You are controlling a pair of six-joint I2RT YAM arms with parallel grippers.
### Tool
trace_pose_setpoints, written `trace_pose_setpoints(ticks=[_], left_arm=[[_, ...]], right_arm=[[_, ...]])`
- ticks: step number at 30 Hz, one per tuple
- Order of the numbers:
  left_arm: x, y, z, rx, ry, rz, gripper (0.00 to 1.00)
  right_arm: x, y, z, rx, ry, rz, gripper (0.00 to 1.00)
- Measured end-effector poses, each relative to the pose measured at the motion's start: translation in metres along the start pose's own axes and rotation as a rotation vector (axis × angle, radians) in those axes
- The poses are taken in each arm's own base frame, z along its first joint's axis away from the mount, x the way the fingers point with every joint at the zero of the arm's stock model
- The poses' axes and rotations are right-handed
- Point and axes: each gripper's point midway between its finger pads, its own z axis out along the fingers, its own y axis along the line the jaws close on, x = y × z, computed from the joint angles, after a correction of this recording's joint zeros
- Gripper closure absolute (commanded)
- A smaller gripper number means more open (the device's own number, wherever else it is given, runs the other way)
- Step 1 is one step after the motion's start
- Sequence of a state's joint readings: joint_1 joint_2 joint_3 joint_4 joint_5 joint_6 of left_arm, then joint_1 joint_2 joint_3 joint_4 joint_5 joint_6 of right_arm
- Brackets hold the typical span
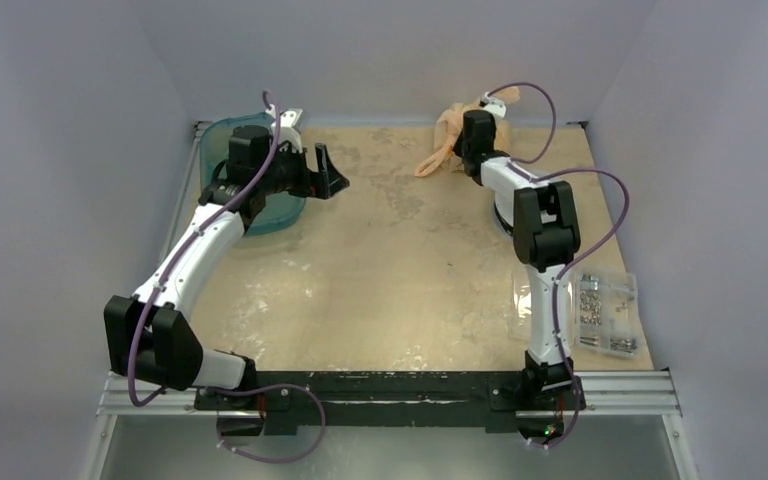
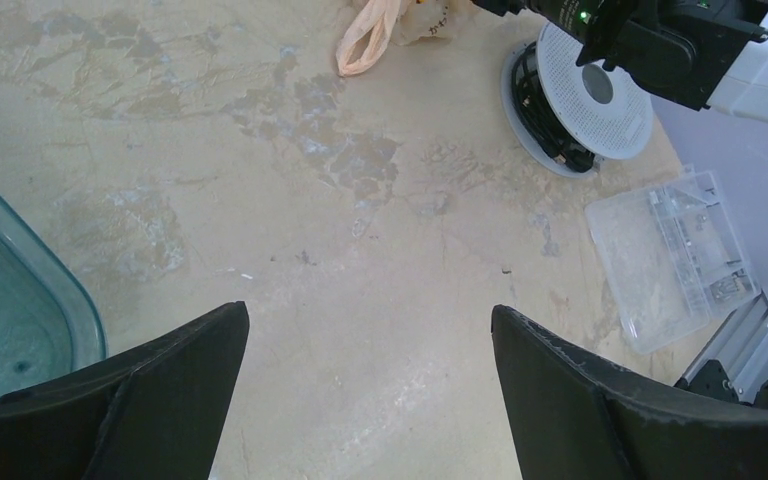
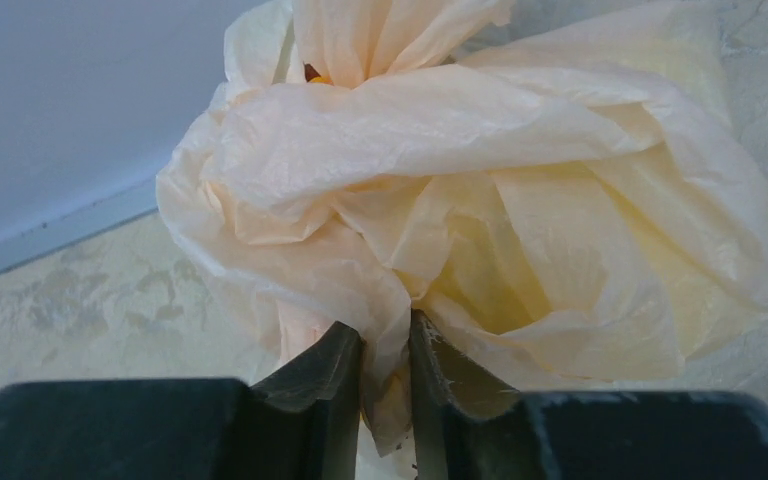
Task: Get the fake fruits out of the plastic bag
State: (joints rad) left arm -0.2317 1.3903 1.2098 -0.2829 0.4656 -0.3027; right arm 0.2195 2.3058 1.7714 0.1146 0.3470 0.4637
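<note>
The peach-orange plastic bag (image 1: 450,135) lies bunched at the far edge of the table, right of centre, a loop handle trailing to its left. It fills the right wrist view (image 3: 480,190), where a yellow glow shows through the film; no fruit shows plainly. My right gripper (image 3: 387,335) is shut on a fold of the bag's near side; in the top view it (image 1: 472,128) sits right at the bag. My left gripper (image 1: 320,170) is open and empty, over bare table (image 2: 370,320), far left of the bag (image 2: 385,25).
A teal tray (image 1: 260,205) sits at the back left under the left arm; its rim shows in the left wrist view (image 2: 30,260). A round spool (image 2: 585,100) lies by the right arm. A clear box of metal parts (image 1: 605,312) lies at the right edge.
</note>
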Motion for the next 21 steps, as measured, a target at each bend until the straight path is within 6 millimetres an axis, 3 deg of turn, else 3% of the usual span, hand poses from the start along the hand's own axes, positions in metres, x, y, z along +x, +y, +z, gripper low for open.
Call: trace_pose_setpoints(ticks=[4, 9, 12, 16, 21], left_arm=[[0.000, -0.003, 0.001, 0.012, 0.012, -0.005, 0.09], [0.005, -0.004, 0.006, 0.035, 0.042, -0.022, 0.09], [0.010, -0.005, 0.009, 0.048, 0.064, -0.037, 0.10], [0.013, -0.010, 0.013, 0.075, 0.091, -0.052, 0.12], [0.018, -0.015, 0.021, 0.100, 0.152, -0.074, 0.14]], right_arm=[[0.014, 0.001, -0.019, -0.048, 0.067, -0.028, 1.00], [0.032, 0.013, -0.064, -0.187, 0.171, -0.041, 1.00], [0.053, 0.024, -0.101, -0.284, 0.243, -0.042, 1.00], [0.092, 0.043, -0.164, -0.417, 0.345, -0.052, 1.00], [0.149, 0.065, -0.261, -0.614, 0.491, -0.116, 1.00]])
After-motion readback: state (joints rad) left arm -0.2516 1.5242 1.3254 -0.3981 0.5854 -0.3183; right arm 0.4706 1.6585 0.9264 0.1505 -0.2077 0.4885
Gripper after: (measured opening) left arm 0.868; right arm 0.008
